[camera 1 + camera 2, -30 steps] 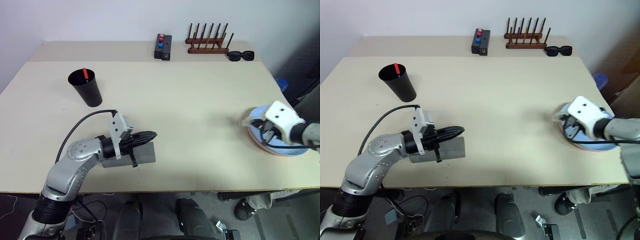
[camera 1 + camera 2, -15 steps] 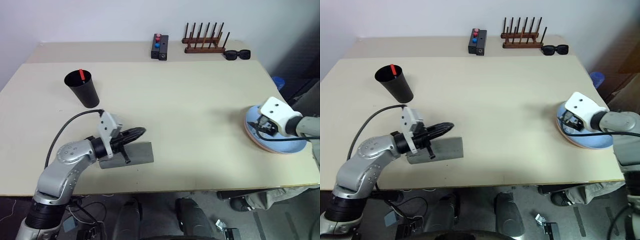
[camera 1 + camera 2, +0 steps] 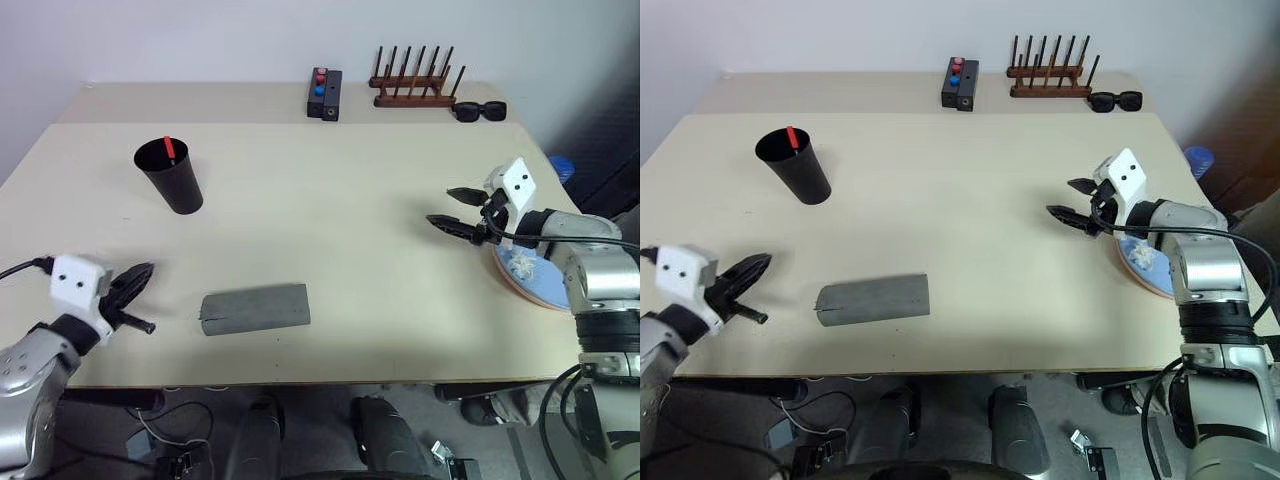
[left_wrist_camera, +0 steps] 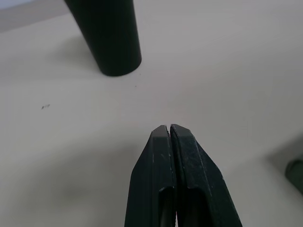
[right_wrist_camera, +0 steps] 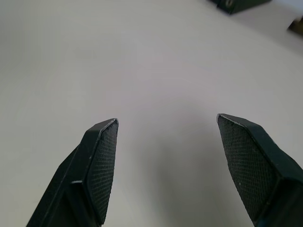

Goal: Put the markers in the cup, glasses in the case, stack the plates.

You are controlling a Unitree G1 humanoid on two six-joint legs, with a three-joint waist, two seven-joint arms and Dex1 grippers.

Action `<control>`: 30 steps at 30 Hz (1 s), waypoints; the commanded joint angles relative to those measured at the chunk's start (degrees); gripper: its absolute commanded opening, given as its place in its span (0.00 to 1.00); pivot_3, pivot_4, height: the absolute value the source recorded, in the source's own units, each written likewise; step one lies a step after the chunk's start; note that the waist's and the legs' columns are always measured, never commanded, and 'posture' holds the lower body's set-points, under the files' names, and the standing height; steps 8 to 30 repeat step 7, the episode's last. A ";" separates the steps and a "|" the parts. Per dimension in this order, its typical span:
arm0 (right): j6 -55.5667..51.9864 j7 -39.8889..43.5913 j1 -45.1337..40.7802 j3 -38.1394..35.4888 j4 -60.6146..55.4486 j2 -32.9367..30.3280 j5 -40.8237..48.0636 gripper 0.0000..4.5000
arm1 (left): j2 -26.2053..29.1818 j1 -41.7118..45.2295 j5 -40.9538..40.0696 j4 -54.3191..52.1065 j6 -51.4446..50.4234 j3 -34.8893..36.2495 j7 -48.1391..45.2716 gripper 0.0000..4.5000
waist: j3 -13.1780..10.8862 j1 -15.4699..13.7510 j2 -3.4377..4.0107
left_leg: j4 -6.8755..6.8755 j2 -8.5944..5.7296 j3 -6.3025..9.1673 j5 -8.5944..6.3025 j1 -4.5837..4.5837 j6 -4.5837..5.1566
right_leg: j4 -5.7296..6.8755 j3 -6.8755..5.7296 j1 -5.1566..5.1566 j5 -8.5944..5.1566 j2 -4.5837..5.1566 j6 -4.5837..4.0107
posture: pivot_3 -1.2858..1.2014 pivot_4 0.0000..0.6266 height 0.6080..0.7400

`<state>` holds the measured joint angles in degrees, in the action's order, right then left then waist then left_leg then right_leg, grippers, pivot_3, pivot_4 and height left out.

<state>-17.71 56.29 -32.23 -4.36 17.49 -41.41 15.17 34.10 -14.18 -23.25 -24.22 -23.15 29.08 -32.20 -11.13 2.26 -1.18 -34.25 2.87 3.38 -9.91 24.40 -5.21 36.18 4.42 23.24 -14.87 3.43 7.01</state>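
A pale beige table (image 3: 380,250) against a plain white wall (image 3: 200,40) — evenly lit.

Left gripper (image 3: 138,276) at 8 o'clock, fingers pressed together, pointing toward 2 o'clock, empty. Right gripper (image 3: 455,209) at 3 o'clock, jaws spread wide, empty, pointing toward 9 o'clock.

Looks like a robot test lab: bare beige bench (image 3: 380,250) against blank wall (image 3: 200,40), cables on floor (image 3: 190,460).
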 commanded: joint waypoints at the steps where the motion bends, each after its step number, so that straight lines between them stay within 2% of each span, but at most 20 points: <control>1: 2.72 0.24 -2.99 0.53 1.62 1.06 -0.66 0.75 | -0.85 -1.46 -0.50 -3.70 0.96 2.02 1.21 0.00 | 0.00 0.27 0.01 | 0.00 0.00 -0.01 0.00 0.00 0.00 | 0.00 0.01 0.01 0.00 0.00 -0.01 | 0.52 0.24 1.00; 7: 5.58 1.27 -4.75 2.27 5.31 2.71 -1.95 0.75 | -2.37 -1.77 -0.56 -5.30 0.36 1.33 3.09 0.00 | 0.00 0.33 0.01 | 0.03 0.02 -0.01 0.00 0.00 0.00 | 0.03 0.01 0.06 0.00 -0.04 0.00 | 0.52 0.24 1.00; 30: 5.58 1.27 -4.75 2.27 5.31 2.71 -1.95 0.75 | -2.37 -1.77 -0.56 -5.30 0.36 1.33 3.09 0.00 | 0.00 0.33 0.01 | 0.03 0.02 -0.01 0.00 0.00 0.00 | 0.03 0.01 0.06 0.00 -0.04 0.00 | 0.52 0.24 1.00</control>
